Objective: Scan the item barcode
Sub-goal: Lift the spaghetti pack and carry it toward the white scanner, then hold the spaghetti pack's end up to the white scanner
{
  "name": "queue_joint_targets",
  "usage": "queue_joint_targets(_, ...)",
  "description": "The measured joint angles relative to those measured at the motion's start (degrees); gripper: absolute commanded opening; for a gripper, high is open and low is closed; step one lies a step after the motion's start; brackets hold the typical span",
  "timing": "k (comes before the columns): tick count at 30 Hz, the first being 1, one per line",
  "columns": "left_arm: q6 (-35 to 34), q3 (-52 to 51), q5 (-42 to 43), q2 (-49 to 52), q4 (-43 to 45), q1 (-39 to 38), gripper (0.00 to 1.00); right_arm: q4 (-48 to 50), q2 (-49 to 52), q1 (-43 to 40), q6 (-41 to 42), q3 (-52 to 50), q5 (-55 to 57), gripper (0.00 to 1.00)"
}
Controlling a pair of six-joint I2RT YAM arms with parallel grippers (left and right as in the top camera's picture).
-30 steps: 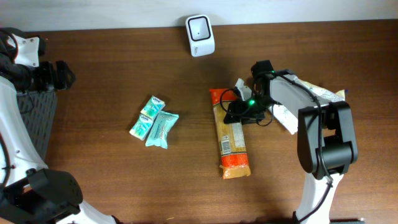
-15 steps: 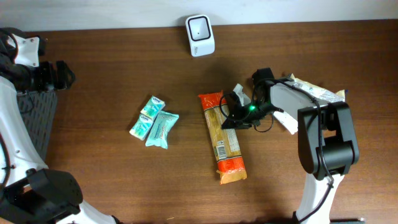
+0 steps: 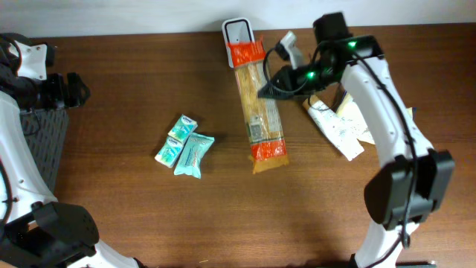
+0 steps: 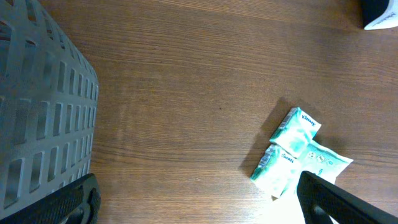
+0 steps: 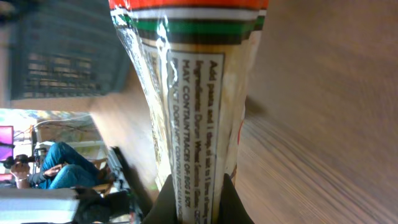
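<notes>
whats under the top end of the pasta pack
The white scanner lies beneath the pasta pack's orange end. Only the scanner's upper part shows; its lower part is covered.

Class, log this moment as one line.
right fingers: shut on long clear spaghetti packet with orange ends | packet: top end over white barcode scanner | left fingers: open, empty

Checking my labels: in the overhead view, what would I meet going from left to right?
basket → tissue packs → pasta packet → white packets
</notes>
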Motion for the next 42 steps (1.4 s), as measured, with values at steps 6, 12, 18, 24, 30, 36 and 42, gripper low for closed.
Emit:
queue_joint_targets(6, 0.0, 0.0, -0.02, 0.0, 0.0, 0.0, 0.99, -0.2, -5.6, 0.0, 1.84, 5.03, -2.47, 0.04)
queue_joint_targets(12, 0.0, 0.0, 0.0, 0.0, 0.0, 0.0, 0.99, 2.51, -7.67, 1.46, 4.5, 5.11, 2.58, 0.04)
queue_joint_targets(18, 0.0, 0.0, 0.0, 0.0, 0.0, 0.0, 0.99, 7.8, -7.67, 16.81, 6.71, 8.28, 35.67, 0.04)
queue_joint_targets(24, 0.0, 0.0, 0.0, 0.0, 0.0, 0.0, 0.99, 30.97, -4.81, 25.79, -14.14, 10.84, 61.66, 0.04)
queue_joint_targets(30, 0.0, 0.0, -0.02, 0.0, 0.02, 0.0, 0.99, 55.15, 12.59, 25.73, -39.98, 10.95, 73.24, 0.04)
queue_joint_targets(36, 0.0, 0.0, 0.0, 0.0, 0.07, 0.0, 0.99, 77.9, 26.12, 22.51, -54.58, 10.82, 75.06, 0.04)
queue_joint_targets(42, 0.0, 0.0, -0.02, 0.0, 0.0, 0.0, 0.99, 78.42, 27.93, 16.94, -56.06, 10.82, 69.59, 0.04)
